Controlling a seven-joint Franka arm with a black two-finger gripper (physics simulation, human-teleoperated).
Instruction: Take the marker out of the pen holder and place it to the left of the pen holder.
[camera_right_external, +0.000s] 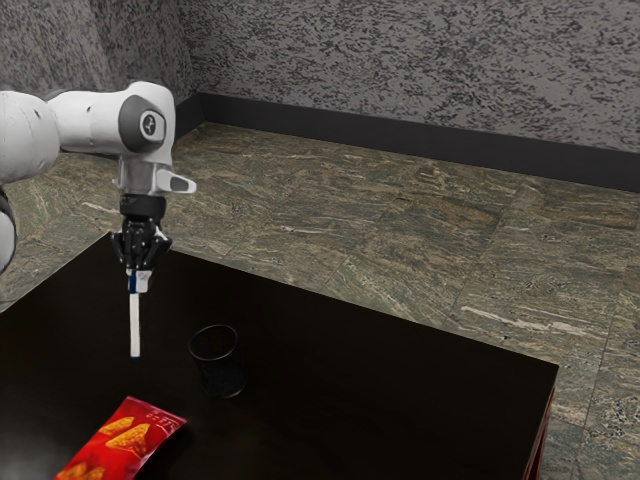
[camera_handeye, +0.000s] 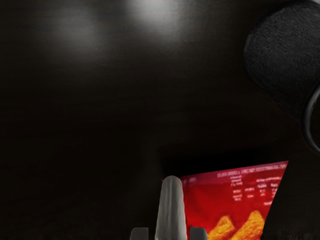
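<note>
Exterior view: the gripper (camera_right_external: 138, 280) is over in the left half of the frame, about mid-height, hanging above the dark table (camera_right_external: 350, 390).
Gripper: closed on the marker (camera_right_external: 135, 325), pinching it near its upper, blue-banded end.
Marker: out of the cup and pointing down, close to upright, below the gripper. Can't tell how much air is under its lower tip.
Pen holder: the dark mesh cup (camera_right_external: 218, 372), lower and a bit right of the marker in the frame, standing on its own.
Chip bag: red snack bag (camera_right_external: 125, 442) at the lower left of the frame, near the cup (kind of an annoying neighbour if the marker rolls).
Wrist view: the pale marker sits between two grey fingertips (camera_handeye: 198, 234), with part of the bag beyond it.
Marker feel: I'd guess light, stiff and smooth. Won't bend or break easily, but a long slim barrel can pivot if the low end bumps something.
Where to hold: the top end is fine for carrying; laying it flat would be nicer from mid-barrel.
Next move: I'd pick a bare patch left of the cup, go down slowly, tip it over gently and let go low, so it doesn't bounce or roll.
</note>
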